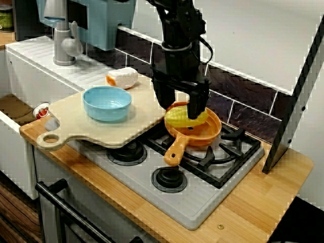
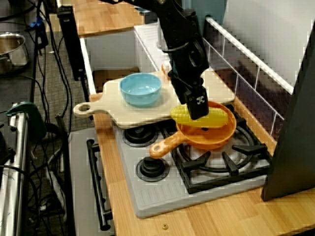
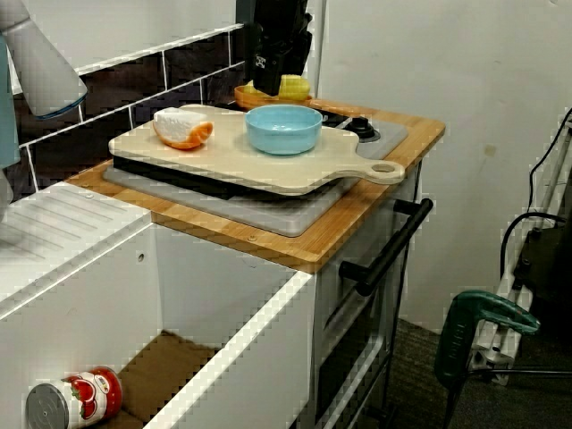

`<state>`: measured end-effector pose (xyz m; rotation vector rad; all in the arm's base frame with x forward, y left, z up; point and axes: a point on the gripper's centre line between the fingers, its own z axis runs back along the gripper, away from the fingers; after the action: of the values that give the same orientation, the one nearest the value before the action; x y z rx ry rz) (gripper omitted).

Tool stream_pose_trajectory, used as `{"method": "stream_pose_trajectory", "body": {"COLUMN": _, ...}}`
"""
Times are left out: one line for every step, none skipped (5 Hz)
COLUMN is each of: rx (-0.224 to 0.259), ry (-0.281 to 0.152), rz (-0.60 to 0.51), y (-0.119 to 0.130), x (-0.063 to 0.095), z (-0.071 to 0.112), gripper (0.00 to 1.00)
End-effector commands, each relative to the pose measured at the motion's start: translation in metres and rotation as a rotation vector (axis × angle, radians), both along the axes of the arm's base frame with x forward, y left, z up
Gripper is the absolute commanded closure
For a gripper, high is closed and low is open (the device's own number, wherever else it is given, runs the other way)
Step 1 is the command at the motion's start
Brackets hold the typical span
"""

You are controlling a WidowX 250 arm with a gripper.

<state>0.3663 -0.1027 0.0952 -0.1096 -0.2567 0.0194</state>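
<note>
My black gripper [image 1: 190, 112] hangs over an orange frying pan [image 1: 210, 134] on the back burner of the stove. Its fingers stand on either side of a yellow corn cob [image 1: 177, 119] and press against it. The cob lies level at about rim height across the pan. From the side view the gripper [image 2: 197, 112] covers the middle of the cob [image 2: 216, 118], and the pan [image 2: 206, 137] points its handle toward the front knobs. In the view from the sink end, the gripper [image 3: 277, 82] and cob [image 3: 295, 87] sit behind the blue bowl [image 3: 283, 128].
A wooden cutting board [image 1: 76, 126] overlaps the stove's left burners and carries the blue bowl [image 1: 107, 103] and an orange-and-white item [image 1: 122, 77]. A grey tap [image 1: 63, 40] and a sink holding a can [image 3: 71, 399] lie to the left. A black panel [image 1: 293, 111] leans at the right.
</note>
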Motion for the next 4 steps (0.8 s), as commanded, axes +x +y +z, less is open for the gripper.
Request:
{"method": "stream_pose_trajectory", "body": {"rx": -0.031, "ry": -0.091, "rz": 0.022, "y": 0.016, "x": -0.002, "z": 0.038, "gripper": 0.00}}
{"method": "stream_pose_trajectory", "body": {"rx": -0.050, "ry": -0.096, "rz": 0.046, "y": 0.028, "x": -0.002, "z": 0.044, "gripper": 0.00}}
{"method": "stream_pose_trajectory", "body": {"rx": -0.058, "ry": -0.106, "rz": 0.062, "y": 0.041, "x": -0.003, "z": 0.051, "gripper": 0.00}}
{"method": "stream_pose_trajectory", "body": {"rx": -0.046, "ry": -0.115, "rz": 0.055, "y": 0.058, "x": -0.002, "z": 0.055, "gripper": 0.00}}
